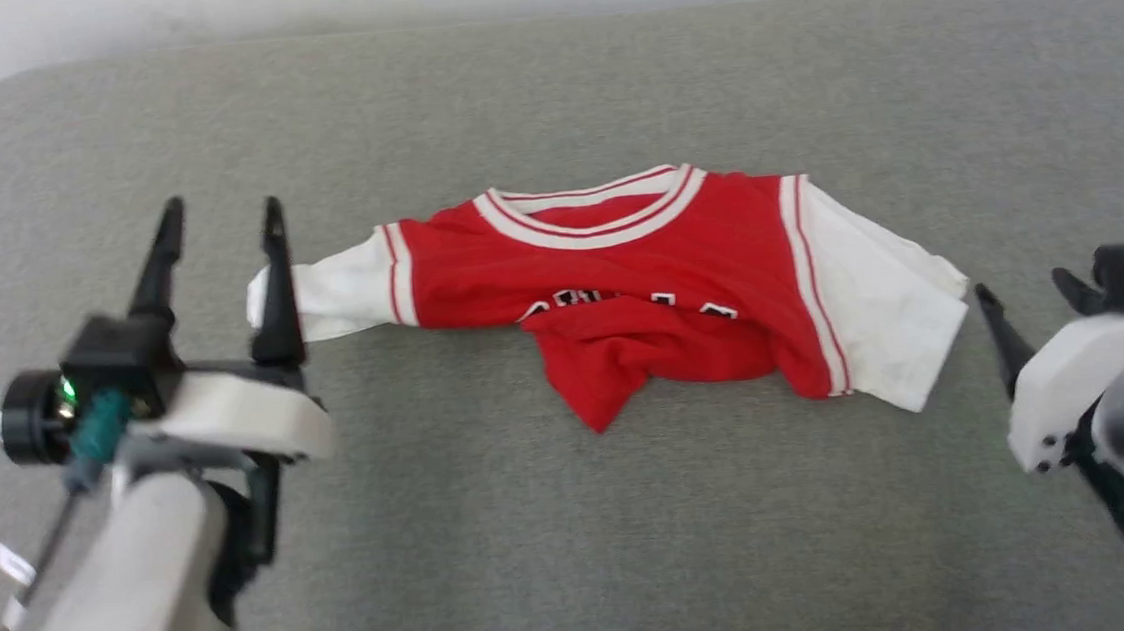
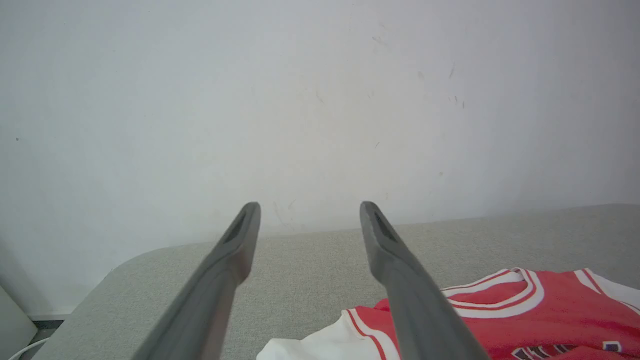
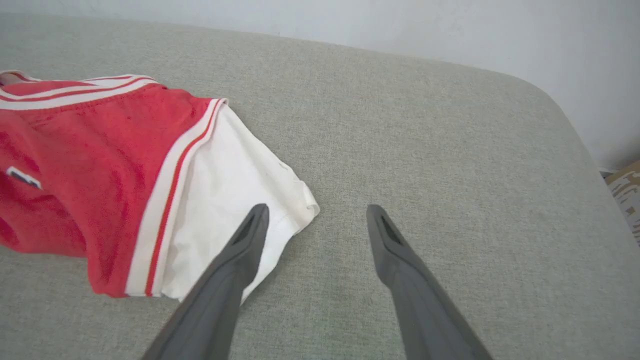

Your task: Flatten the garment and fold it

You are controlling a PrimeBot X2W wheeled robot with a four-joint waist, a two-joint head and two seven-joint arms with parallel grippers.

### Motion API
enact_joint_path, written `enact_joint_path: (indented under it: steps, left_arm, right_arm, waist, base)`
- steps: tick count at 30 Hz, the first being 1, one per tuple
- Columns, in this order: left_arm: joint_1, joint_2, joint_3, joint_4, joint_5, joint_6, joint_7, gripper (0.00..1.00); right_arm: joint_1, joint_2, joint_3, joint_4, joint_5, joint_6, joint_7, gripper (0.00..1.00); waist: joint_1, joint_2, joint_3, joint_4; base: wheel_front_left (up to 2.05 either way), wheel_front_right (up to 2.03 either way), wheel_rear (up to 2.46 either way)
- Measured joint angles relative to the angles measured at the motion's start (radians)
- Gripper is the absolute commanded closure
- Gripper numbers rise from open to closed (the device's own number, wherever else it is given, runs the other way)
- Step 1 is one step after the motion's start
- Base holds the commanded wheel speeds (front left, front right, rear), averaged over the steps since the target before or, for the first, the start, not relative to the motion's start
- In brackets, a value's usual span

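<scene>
Soft, matt knit cloth garment (image 1: 679, 266); matt, finely woven grey fabric surface (image 1: 581, 555); smooth matt dark fingers (image 2: 232, 265).

You will find the garment (image 1: 640, 289) lying on the table (image 1: 581, 555), near its middle, with the collar toward the far edge and the lower part bunched up toward the near side. The left gripper (image 1: 221, 214) stands to the garment's left, its inner finger in front of that side's sleeve end in the head view. The right gripper (image 1: 1021, 285) sits to the garment's right, just beside the other sleeve; contact cannot be confirmed. A wall (image 2: 320, 100) rises behind the table's far edge.
</scene>
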Motion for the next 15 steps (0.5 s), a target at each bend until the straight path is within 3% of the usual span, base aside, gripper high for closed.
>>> enact_joint_path:
  steps: [6, 15]
  left_arm:
    - [0.161, -0.099, 0.081, -0.129, 0.096, 0.006, 0.0, 0.0]
    - [0.229, -0.19, 0.161, -0.133, 0.168, -0.072, 0.0, 0.0]
  right_arm:
    - [-0.094, -0.071, -0.001, 0.138, 0.015, 0.0, 0.123, 0.0]
    - [-0.129, -0.107, 0.009, 0.294, 0.011, 0.0, 0.108, 0.0]
  waist:
    - [0.0, 0.0, 0.009, 0.065]
    - [0.0, 0.0, 0.031, 0.152]
  base:
    - [0.0, 0.0, 0.0]
    - [0.0, 0.0, 0.0]
